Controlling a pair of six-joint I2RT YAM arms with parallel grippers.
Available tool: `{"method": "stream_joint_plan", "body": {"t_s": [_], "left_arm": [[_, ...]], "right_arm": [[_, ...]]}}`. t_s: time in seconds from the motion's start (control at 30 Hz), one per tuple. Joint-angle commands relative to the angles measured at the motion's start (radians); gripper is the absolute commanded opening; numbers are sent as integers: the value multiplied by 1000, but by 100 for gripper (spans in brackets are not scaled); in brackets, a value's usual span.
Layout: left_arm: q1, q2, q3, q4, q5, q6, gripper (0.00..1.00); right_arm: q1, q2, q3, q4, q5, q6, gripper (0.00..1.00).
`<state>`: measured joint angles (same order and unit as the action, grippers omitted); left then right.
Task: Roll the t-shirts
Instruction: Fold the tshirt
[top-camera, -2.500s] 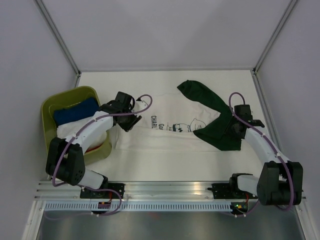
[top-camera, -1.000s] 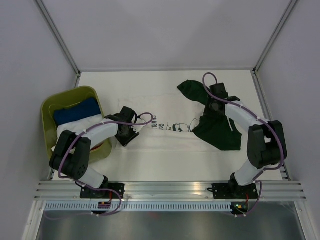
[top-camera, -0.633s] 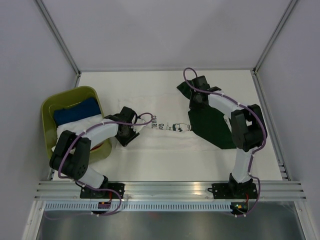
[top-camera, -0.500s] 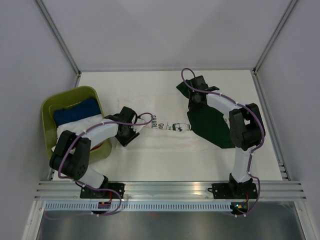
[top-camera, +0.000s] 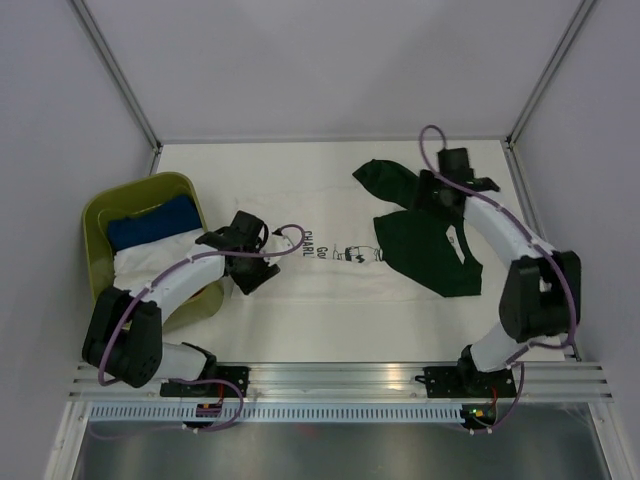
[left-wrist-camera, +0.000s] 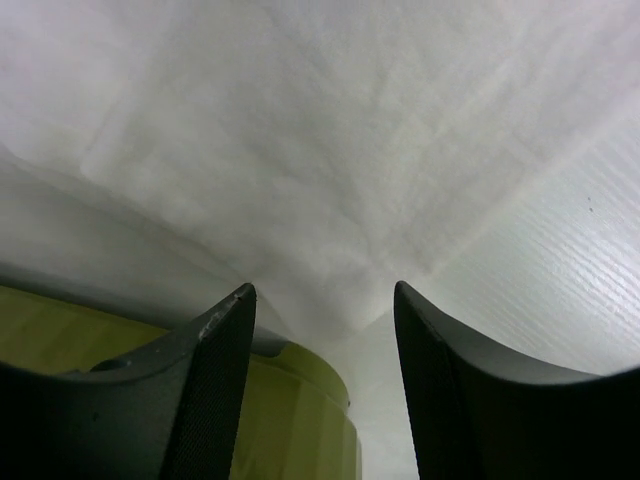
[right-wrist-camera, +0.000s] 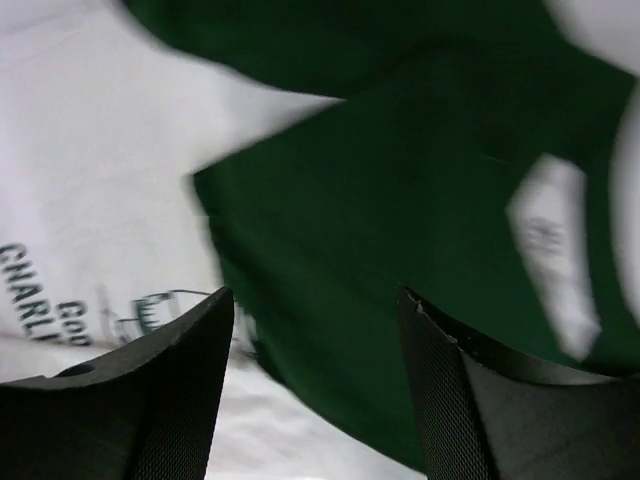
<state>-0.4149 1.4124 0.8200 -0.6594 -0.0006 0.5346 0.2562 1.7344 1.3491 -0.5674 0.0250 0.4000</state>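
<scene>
The white t-shirt (top-camera: 300, 275) with black lettering and a small cartoon lies flat across the middle of the table. The dark green t-shirt (top-camera: 425, 255) lies spread over its right end, one sleeve (top-camera: 383, 180) reaching toward the back. My left gripper (top-camera: 248, 277) is open and empty over the white shirt's left corner (left-wrist-camera: 330, 270), beside the bin. My right gripper (top-camera: 435, 200) is open and empty above the green shirt's upper part (right-wrist-camera: 400, 180). In the right wrist view the white shirt's lettering (right-wrist-camera: 45, 300) shows at the left.
An olive-green bin (top-camera: 100, 210) stands at the left edge and holds a blue bundle (top-camera: 150, 222) and a white bundle (top-camera: 150, 262). Its rim (left-wrist-camera: 300, 420) shows under my left fingers. Metal frame posts and grey walls enclose the table.
My right gripper swept left across the green shirt to its sleeve, then came back right above it. The green shirt lies flatter than before. My left gripper shifted slightly at the white shirt's corner.
</scene>
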Motion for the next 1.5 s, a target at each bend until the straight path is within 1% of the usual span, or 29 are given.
{"method": "stream_joint_plan", "body": {"t_s": [0.0,0.07,0.1,0.2,0.37,0.47,0.53,0.57,0.6,0.67,0.7,0.73,0.77,0.8,0.83,0.87,0.97,1.1,1.13,1.17,1.2,1.23,1.27,1.3,1.33,1.37,1.4,1.43,1.47], "left_arm": [[-7,-88,13,-51,82,139,64],[-15,-96,-1,-75,97,186,65],[-19,-99,-10,-85,122,205,65],[-51,-99,-70,-79,119,283,70],[-64,-76,-142,35,25,320,72],[-64,-70,-157,53,11,311,72],[-64,-63,-173,70,11,306,71],[-64,-63,-191,75,13,308,69],[-64,-59,-199,78,17,306,63],[-64,-58,-220,80,31,303,53],[-64,-59,-228,80,37,300,40],[-64,-59,-238,80,45,300,33],[-64,-61,-243,78,60,297,15],[-64,-64,-245,72,70,286,7],[-64,-67,-240,58,83,280,3],[-64,-69,-233,40,118,272,2],[-67,-84,-182,-52,207,254,2],[-78,-122,-116,-204,304,294,2],[-78,-127,-107,-235,353,312,2],[-79,-128,-98,-306,378,346,3],[-79,-124,-73,-340,402,361,6],[-79,-118,-55,-373,437,370,18],[-78,-101,-30,-402,445,361,56],[-71,-92,28,-402,444,346,67],[-62,-84,66,-402,450,332,71],[-53,-69,114,-402,458,302,84],[-29,-38,217,-393,464,276,85],[-16,-11,276,-388,473,245,85],[-4,15,336,-376,473,158,84]], "right_arm": [[-245,-215,-207,-106,56,28,71],[-346,-298,-298,-114,36,17,70],[-423,-320,-373,-112,23,14,69],[-527,-371,-461,-88,-8,2,69],[-578,-354,-579,-33,-20,13,69],[-594,-349,-631,-2,-20,36,69],[-609,-345,-665,34,-63,49,64],[-623,-334,-674,46,-72,62,59],[-630,-329,-683,46,-76,66,43],[-661,-338,-693,46,-77,86,26],[-676,-351,-702,44,-76,91,12],[-692,-380,-703,43,-71,95,5],[-727,-397,-706,32,-63,106,0],[-748,-424,-708,29,-65,111,0],[-768,-435,-708,21,-72,115,0],[-810,-447,-708,9,-82,120,1],[-857,-484,-719,-18,-109,166,0],[-902,-564,-739,-55,-86,250,1],[-911,-585,-739,-69,-41,273,4],[-914,-591,-739,-86,-31,280,16],[-919,-595,-736,-94,10,289,28],[-923,-599,-732,-103,51,296,41],[-925,-599,-717,-106,70,299,59],[-923,-595,-705,-106,84,298,65],[-923,-589,-690,-103,90,293,68],[-923,-584,-644,-85,87,274,69],[-920,-563,-613,-74,84,260,69],[-911,-553,-579,-56,81,231,68],[-853,-546,-503,-4,101,170,63]]}}
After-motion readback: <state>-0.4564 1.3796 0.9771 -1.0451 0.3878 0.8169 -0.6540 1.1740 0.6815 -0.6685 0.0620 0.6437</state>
